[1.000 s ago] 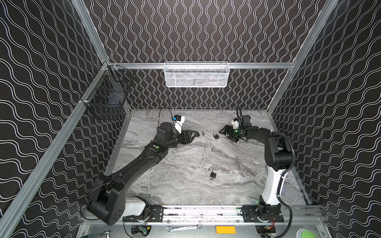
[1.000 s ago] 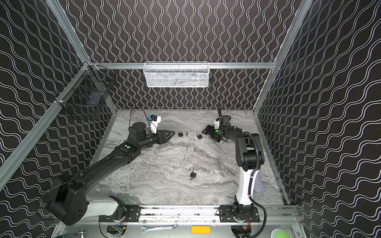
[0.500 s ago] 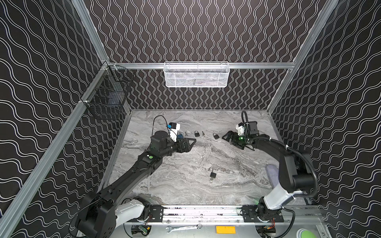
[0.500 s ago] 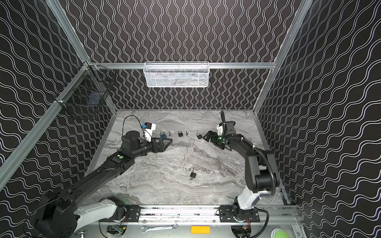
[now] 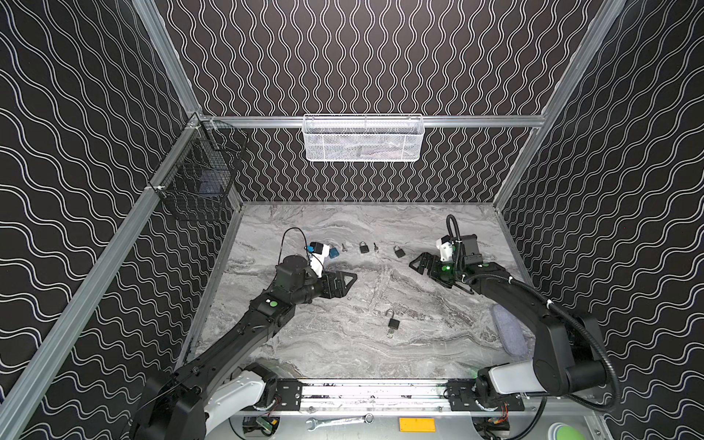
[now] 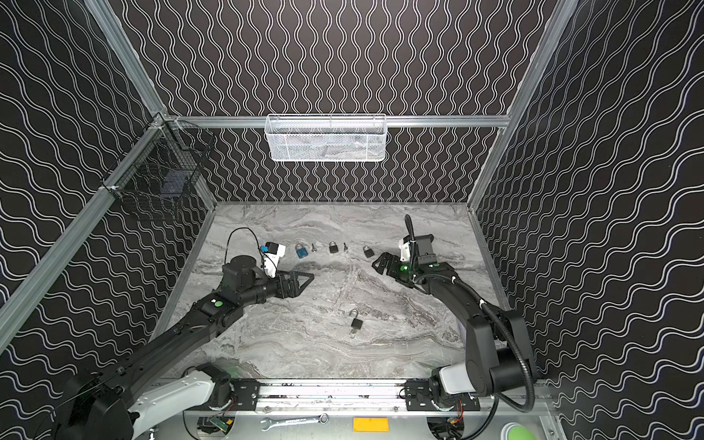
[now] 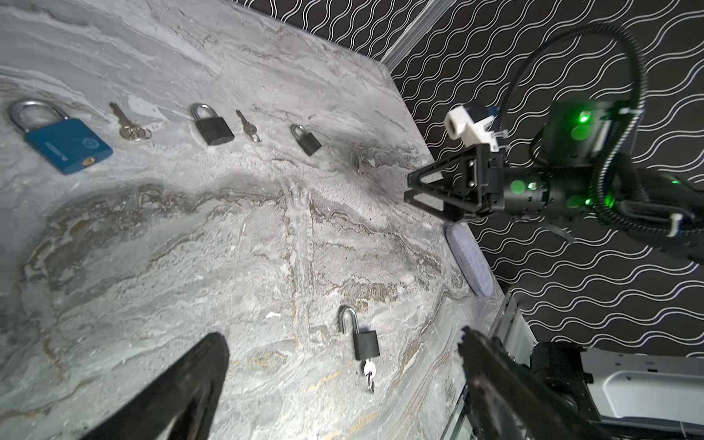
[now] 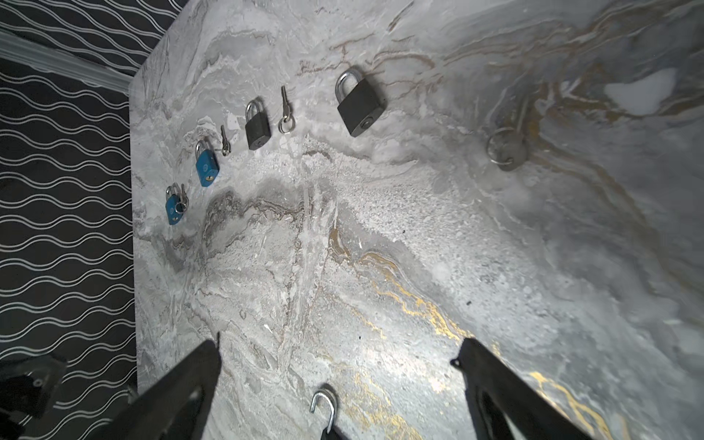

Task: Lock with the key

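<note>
Since the open padlock (image 5: 393,324) lay loose on the marble table (image 5: 335,343), between the two arms, with its key (image 7: 368,370) seated in the keyway, a one-sided push on the raised shackle was judged likely to skid it away or knock the key out. The left gripper (image 5: 347,284) and the right gripper (image 5: 419,264) each stood spread wide, holding nothing and well clear of the lock.
</note>
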Available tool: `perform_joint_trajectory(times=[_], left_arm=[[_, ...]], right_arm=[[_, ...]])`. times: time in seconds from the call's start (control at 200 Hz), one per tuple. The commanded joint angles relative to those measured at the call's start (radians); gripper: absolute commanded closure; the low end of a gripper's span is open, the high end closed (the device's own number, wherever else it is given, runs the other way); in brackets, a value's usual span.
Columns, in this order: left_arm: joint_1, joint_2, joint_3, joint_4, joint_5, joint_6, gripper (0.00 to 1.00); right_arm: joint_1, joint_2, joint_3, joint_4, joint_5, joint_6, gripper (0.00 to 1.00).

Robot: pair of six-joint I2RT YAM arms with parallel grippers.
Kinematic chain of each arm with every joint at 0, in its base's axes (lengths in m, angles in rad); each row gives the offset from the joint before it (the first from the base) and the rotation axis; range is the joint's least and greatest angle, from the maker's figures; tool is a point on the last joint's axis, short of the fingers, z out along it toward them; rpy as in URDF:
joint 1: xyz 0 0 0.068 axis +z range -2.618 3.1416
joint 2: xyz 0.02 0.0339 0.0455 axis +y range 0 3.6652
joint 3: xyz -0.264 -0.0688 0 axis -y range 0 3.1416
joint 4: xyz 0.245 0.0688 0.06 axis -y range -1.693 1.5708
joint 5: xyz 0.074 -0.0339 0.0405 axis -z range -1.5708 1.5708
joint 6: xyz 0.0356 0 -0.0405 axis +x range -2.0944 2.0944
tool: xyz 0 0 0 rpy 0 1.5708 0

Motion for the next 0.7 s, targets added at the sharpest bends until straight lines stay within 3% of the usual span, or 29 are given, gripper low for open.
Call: perform_joint_trajectory(times=[0.0,0.165,0.536,0.696], left_arm=[[-0.005,0.002,0.005,-0.011,0.014,0.023,0.01],[-0.019,0.047,0.034,-0.052,0.022,0.050,0.01],[-0.036,0.096,0.077,-0.080,0.018,0.057,0.01],[-0.036,0.082,0.089,-0.110,0.007,0.067,0.01]], right_arm=[[0.007,-0.029,0.000,-0.041,0.040,0.005,0.01],[0.003,0.027,0.014,-0.064,0.127,-0.017,0.04],[0.002,0.403,0.338,-0.195,0.313,-0.097,0.24],[0.002,0.476,0.398,-0.209,0.338,-0.095,0.30]])
